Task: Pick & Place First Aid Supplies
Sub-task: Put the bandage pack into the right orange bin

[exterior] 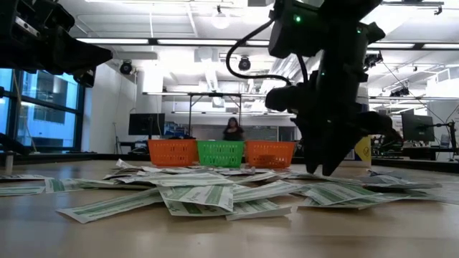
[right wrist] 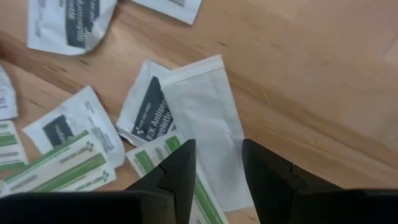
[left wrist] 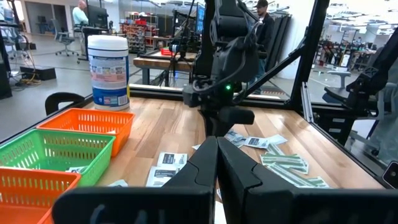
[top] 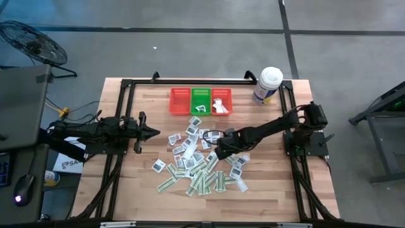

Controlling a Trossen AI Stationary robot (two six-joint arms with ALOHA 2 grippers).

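1. Left gripper (top: 154, 132) sits at the left side of the table (top: 126, 183), raised off the wood with its fingers (left wrist: 205, 163) pressed together on nothing, tips aimed toward the middle.
2. Packets (top: 199, 161) lie scattered across the centre of the table, in front of the baskets: squarish white ones with dark print nearer the baskets, green-and-white strips (exterior: 197, 197) mostly toward the front edge, many overlapping.
3. Baskets stand in a row at the far edge: a red basket (top: 180, 101), a green basket (top: 201, 100) and a second red basket (top: 222, 100). The green one holds one packet and the right-hand red one holds a few white packets.
4. Right gripper (top: 218, 152) reaches in from the right, pointing down over the pile. Its fingers (right wrist: 180, 168) stand parted above a plain white packet (right wrist: 205, 118) that overlaps a dark-printed one (right wrist: 149, 112); nothing is caught between them.
5. White tub (top: 268, 84) with a blue label stands at the far right corner, apart from the baskets.
6. A person (exterior: 233, 129) shows in the room beyond the table.
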